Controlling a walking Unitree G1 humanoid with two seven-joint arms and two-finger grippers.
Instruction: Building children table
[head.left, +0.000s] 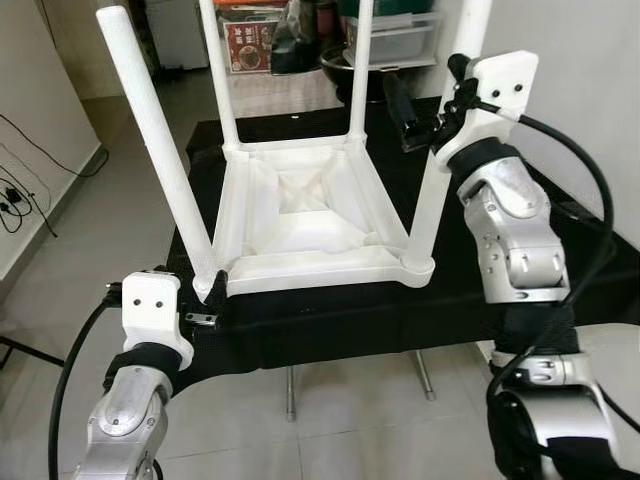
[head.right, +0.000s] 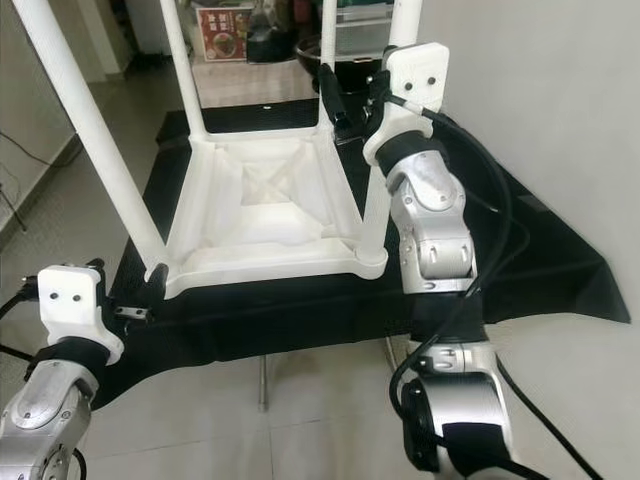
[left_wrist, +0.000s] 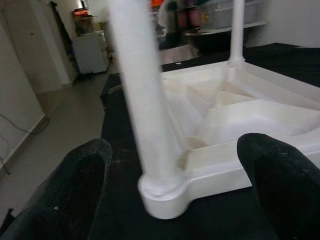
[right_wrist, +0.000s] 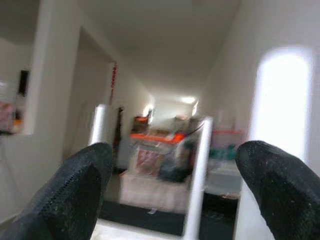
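Both head views look steeply down from close above at the upturned white table on black cloth. The left wrist view sits low, near one leg; the right wrist view faces level down the room.

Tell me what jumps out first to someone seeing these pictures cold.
A white children's table lies upside down on a black cloth, its four legs pointing up. The left gripper, fingers open, sits at the base of the near left leg, while the right gripper is raised beside the near right leg. Behind stands cluttered shelving.
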